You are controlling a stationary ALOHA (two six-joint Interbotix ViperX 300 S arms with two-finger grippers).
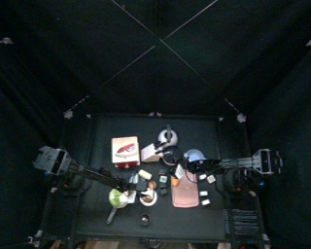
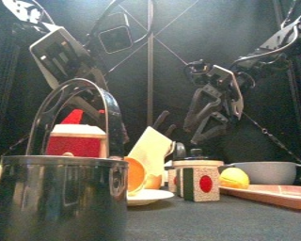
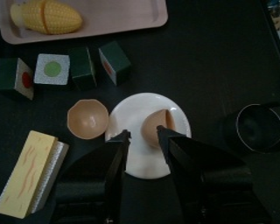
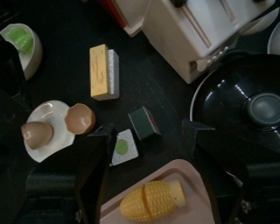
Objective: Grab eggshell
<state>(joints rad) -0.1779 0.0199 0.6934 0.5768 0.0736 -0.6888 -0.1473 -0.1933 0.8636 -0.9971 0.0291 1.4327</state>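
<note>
Black pot [image 2: 65, 193] in front, left gripper [image 3: 147, 144] open above eggshell [image 3: 157, 124]

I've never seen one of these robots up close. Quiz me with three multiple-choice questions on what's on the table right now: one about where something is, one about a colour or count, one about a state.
1. Where does the corn cob lie?
A. on the pink tray
B. on the white plate
C. in the black pot

2. How many eggshell halves show in the left wrist view?
A. one
B. two
C. four

3. How are the left gripper's jaws?
A. shut on an eggshell
B. open, holding nothing
C. shut on the plate's rim

Answers:
1. A, the yellow cob rests on the tray.
2. B, one eggshell half sits on the white plate, the other eggshell half beside it on the table.
3. B, a clear gap shows between the jaws above the plate.
</note>
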